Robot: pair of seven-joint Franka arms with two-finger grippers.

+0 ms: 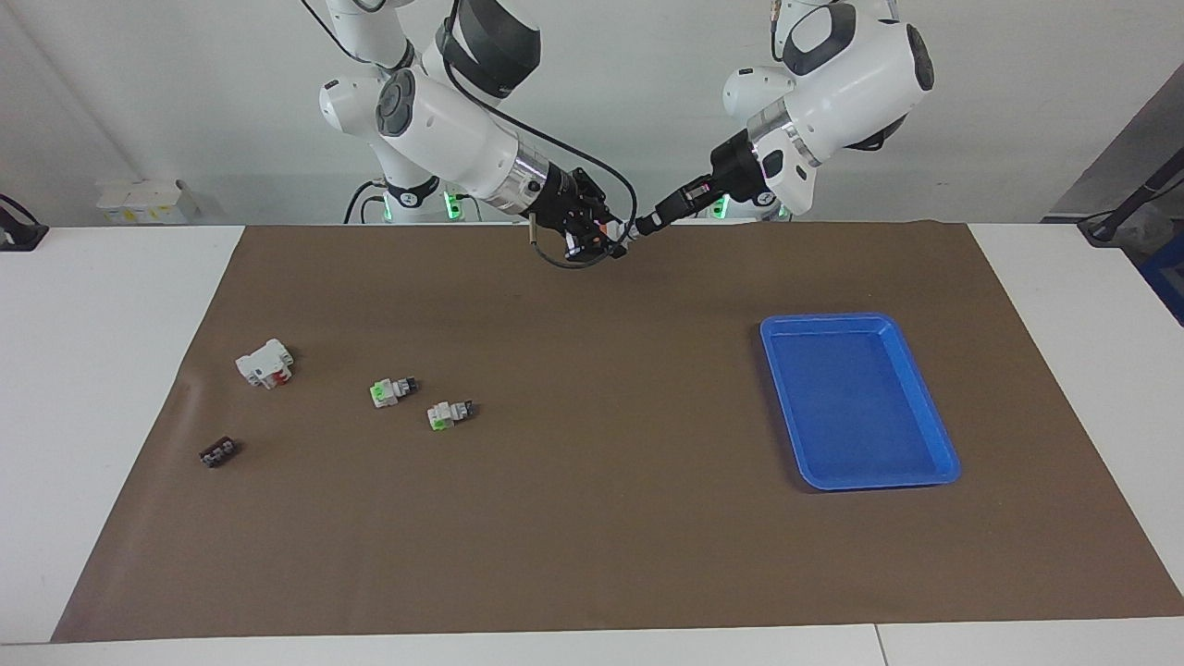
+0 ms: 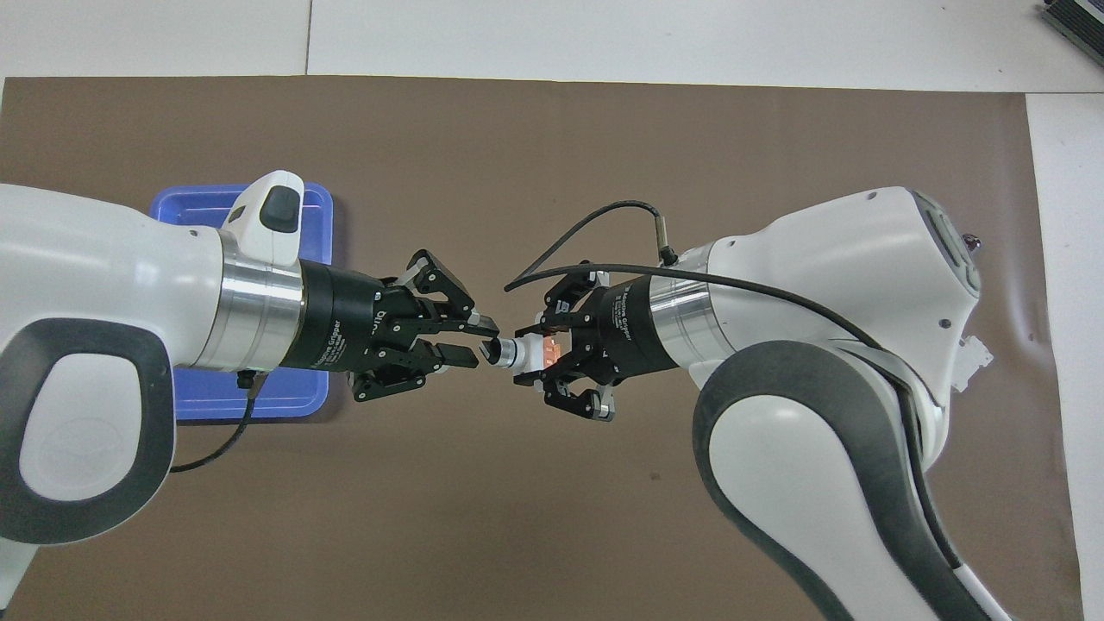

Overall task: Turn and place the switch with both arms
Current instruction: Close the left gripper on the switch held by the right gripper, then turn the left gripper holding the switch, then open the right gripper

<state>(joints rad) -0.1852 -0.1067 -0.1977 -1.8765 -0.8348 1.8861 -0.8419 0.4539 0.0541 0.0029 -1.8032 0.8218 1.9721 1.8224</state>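
Note:
My right gripper (image 2: 536, 352) is shut on the switch (image 2: 528, 352), a tiny white block with an orange face and a black end. It holds the switch in the air over the brown mat, midway between the two arms. The black end points at my left gripper (image 2: 483, 342), which is open, its fingertips just short of that end. In the facing view the two grippers meet tip to tip, the right gripper (image 1: 606, 242) and the left gripper (image 1: 640, 227), with the switch (image 1: 618, 239) between them above the mat's edge nearest the robots.
A blue tray (image 1: 856, 398) lies toward the left arm's end of the mat. Toward the right arm's end lie two white blocks with green faces (image 1: 392, 390) (image 1: 450, 413), a larger white block with red (image 1: 265, 363) and a small black piece (image 1: 218, 452).

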